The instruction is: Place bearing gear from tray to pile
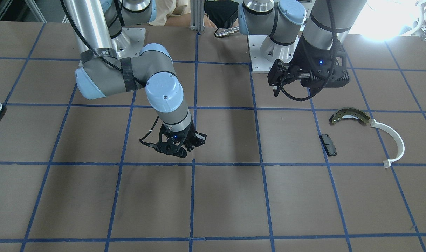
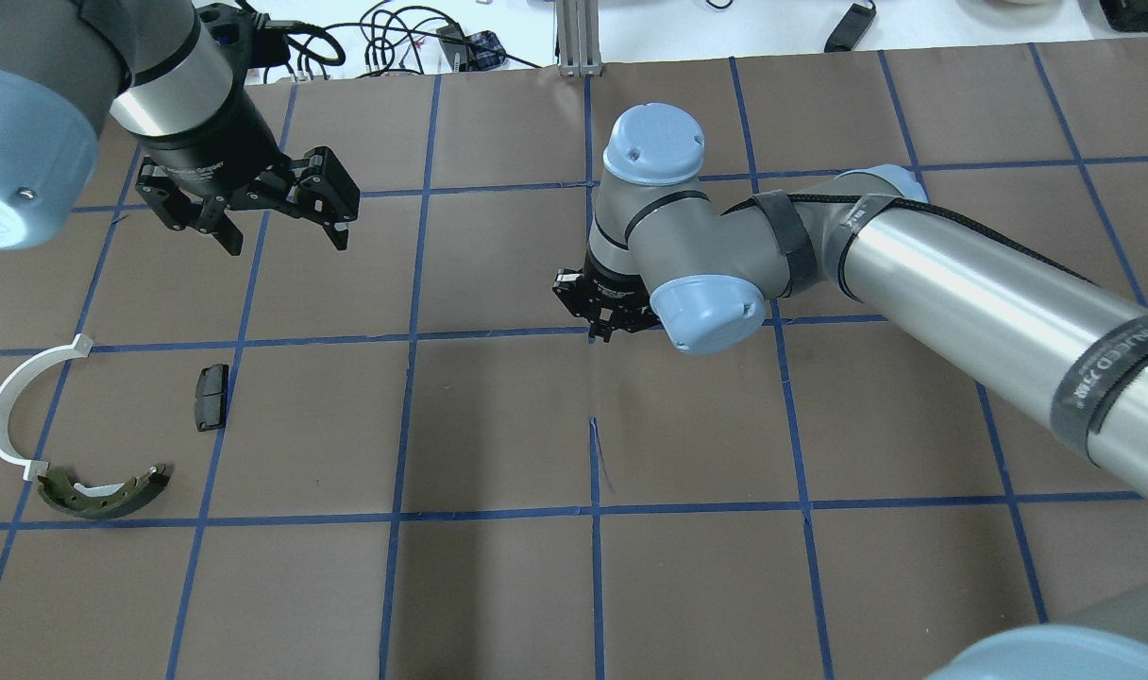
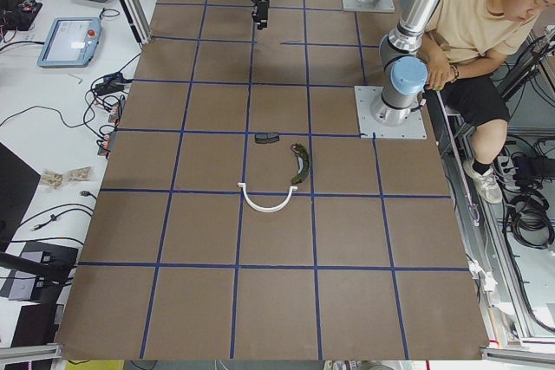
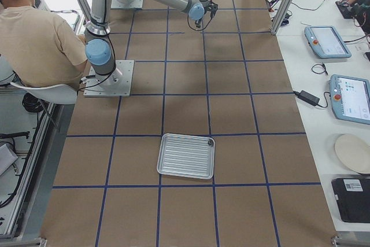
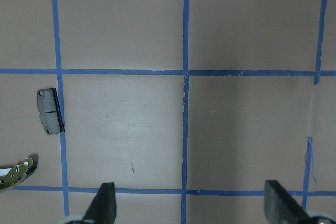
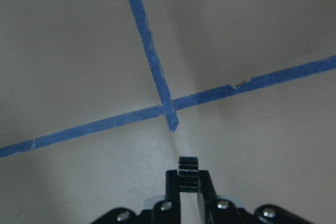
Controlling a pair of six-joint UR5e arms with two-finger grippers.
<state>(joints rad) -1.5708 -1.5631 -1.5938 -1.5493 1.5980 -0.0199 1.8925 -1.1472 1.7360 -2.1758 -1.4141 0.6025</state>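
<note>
My right gripper point(image 2: 600, 323) is over the middle of the table, by a blue tape crossing, and is shut on a small black toothed bearing gear point(image 6: 188, 164). The gear shows between its fingertips in the right wrist view. The silver tray point(image 4: 186, 155) lies far off on the robot's right. The pile lies on the robot's left: an olive brake shoe point(image 2: 102, 493), a white plastic arc point(image 2: 12, 406) and a black pad point(image 2: 211, 397). My left gripper point(image 2: 281, 236) hangs open and empty above the table, beyond the pile.
A seated person point(image 4: 34, 39) is behind the robot bases. Tablets and cables lie along the far table edge point(image 4: 329, 41). The brown table has a blue tape grid point(image 2: 593, 425).
</note>
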